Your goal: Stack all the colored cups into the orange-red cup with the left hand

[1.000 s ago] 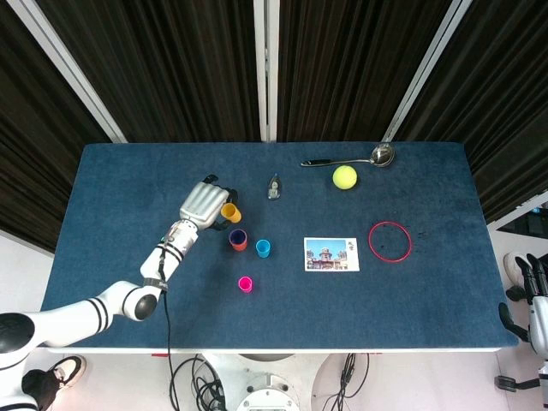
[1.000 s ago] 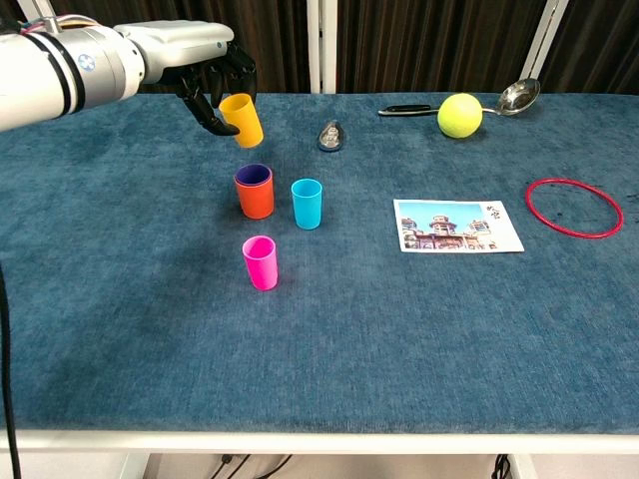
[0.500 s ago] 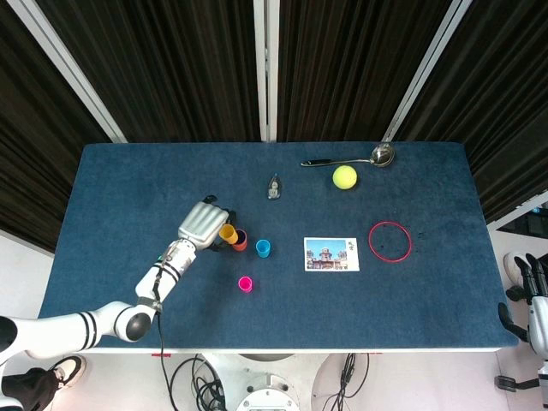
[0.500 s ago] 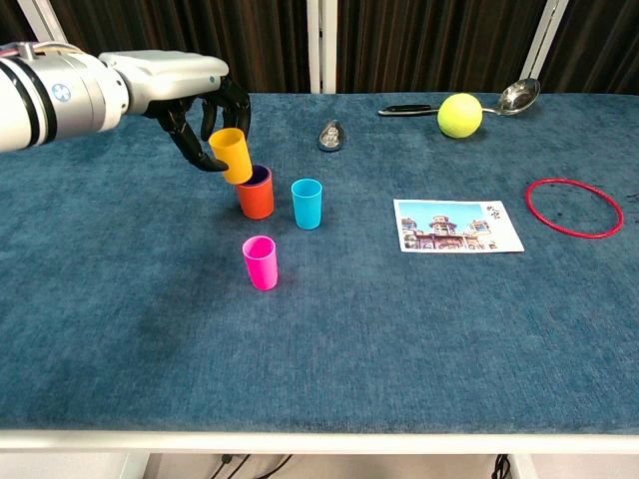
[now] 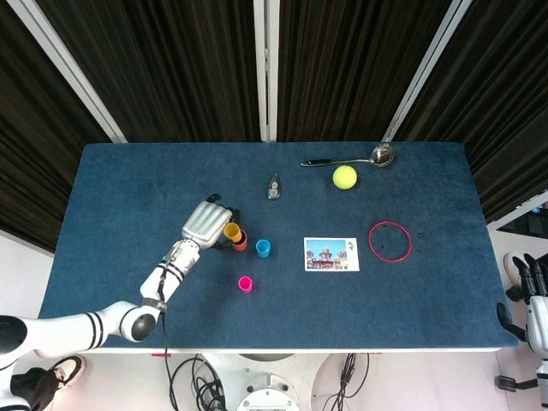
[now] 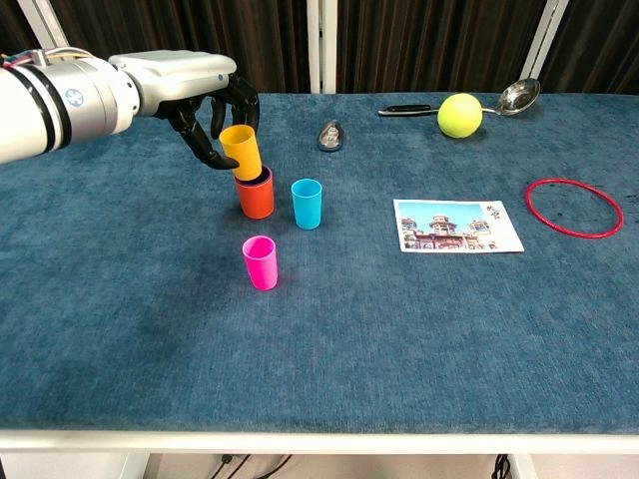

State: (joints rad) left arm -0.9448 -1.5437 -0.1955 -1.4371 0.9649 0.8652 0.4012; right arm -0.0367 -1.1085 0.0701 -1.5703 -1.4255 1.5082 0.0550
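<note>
My left hand (image 6: 205, 105) (image 5: 205, 224) grips a yellow-orange cup (image 6: 241, 152) (image 5: 231, 231), its base set tilted into the mouth of the orange-red cup (image 6: 257, 197) (image 5: 241, 243). A purple cup's rim shows inside the orange-red cup. A light blue cup (image 6: 307, 203) (image 5: 263, 248) stands upright just right of the stack. A pink cup (image 6: 260, 261) (image 5: 246, 283) stands nearer the front. My right hand (image 5: 538, 295) hangs off the table's right edge, holding nothing, fingers extended.
A postcard (image 6: 456, 225) lies right of the cups, and a red ring (image 6: 573, 207) further right. At the back are a small glass piece (image 6: 330, 135), a yellow-green ball (image 6: 459, 114) and a metal spoon (image 6: 469, 103).
My left hand carried the yellow-orange cup down from behind the stack, first to its left side, then onto the orange-red cup's mouth. The other cups have not moved.
</note>
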